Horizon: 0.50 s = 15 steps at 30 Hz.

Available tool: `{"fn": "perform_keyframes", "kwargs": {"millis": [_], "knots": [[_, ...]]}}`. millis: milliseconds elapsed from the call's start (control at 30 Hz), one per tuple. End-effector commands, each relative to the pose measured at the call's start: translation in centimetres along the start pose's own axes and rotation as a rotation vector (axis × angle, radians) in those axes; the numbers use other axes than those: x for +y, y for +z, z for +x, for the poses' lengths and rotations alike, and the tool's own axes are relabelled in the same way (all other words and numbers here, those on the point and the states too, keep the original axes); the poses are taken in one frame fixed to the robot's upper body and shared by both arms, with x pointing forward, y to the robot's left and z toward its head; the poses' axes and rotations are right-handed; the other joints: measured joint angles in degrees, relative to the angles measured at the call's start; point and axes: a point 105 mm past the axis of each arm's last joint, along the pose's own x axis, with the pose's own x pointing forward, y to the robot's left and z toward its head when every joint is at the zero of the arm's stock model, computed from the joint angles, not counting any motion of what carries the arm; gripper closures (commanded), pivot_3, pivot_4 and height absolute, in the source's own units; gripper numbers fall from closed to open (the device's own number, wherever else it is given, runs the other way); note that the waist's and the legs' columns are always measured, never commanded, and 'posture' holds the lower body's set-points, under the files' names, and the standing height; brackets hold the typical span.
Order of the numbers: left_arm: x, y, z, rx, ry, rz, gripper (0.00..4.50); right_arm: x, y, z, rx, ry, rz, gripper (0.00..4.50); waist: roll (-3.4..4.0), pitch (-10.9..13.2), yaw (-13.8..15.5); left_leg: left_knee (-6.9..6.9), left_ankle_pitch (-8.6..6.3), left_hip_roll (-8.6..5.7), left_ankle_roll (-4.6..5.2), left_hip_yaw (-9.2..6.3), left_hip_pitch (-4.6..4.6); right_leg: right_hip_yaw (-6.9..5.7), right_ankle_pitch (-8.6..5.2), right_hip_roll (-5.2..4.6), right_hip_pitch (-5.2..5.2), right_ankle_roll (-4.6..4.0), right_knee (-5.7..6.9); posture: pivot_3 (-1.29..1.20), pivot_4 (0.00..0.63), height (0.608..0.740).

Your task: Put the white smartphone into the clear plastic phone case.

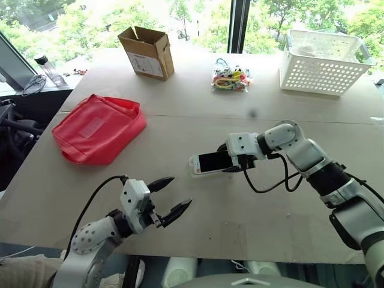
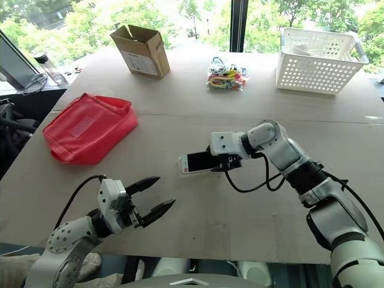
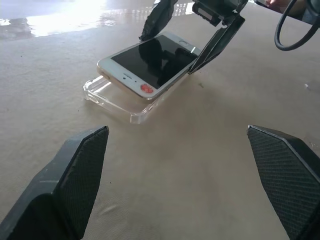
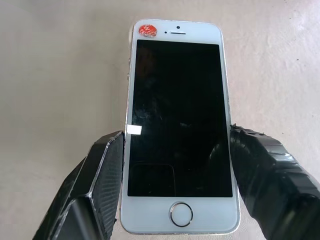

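The white smartphone [image 1: 207,162] is screen up at the middle of the table, a red sticker at its top end. My right gripper [image 4: 177,145] is shut on its long sides near the home button. The clear plastic phone case [image 3: 112,100] lies on the table beneath it. The phone's sticker end is held up above the case, and the case's rim sticks out past that end and along one side. The held end looks slightly raised. My left gripper [image 1: 179,192] hangs open near the table's front edge, pointing at the phone with bare table between them.
A red pouch [image 1: 99,129] lies to the left. At the back stand a cardboard box [image 1: 147,53], a bundle of colourful items [image 1: 231,78] and a white perforated basket [image 1: 324,63]. The table's front edge [image 1: 198,255] runs just beneath my left gripper.
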Motion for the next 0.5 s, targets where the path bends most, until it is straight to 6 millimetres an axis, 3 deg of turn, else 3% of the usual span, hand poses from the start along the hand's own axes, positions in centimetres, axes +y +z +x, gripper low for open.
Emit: {"fn": "perform_keyframes", "kwargs": {"millis": [33,233,500], "knots": [[0.2,0.6,-0.1,-0.016,-0.003,0.028,0.0,-1.1,0.6,-0.4,0.009,-0.01,-0.052,1.75,0.0,0.0,-0.01,0.0,0.0,0.0,0.0,-0.01,0.0,0.0,0.0,0.0,0.0,0.0,0.0,0.0,0.15,0.74],[0.3,0.9,0.1,-0.025,-0.002,0.037,0.0,-0.6,-0.3,-0.5,0.044,0.051,-0.048,1.75,0.0,0.0,-0.03,0.0,0.0,0.0,0.0,-0.01,0.02,0.0,0.0,0.0,0.0,0.0,0.03,0.0,0.15,0.74],[0.2,1.0,0.1,-0.023,0.007,0.036,0.0,-0.1,0.1,-0.6,0.03,0.095,-0.058,1.75,0.01,0.0,0.0,0.0,0.0,0.0,0.0,-0.01,0.01,0.0,0.0,-0.02,0.0,0.0,0.02,0.0,0.15,0.74]]}}
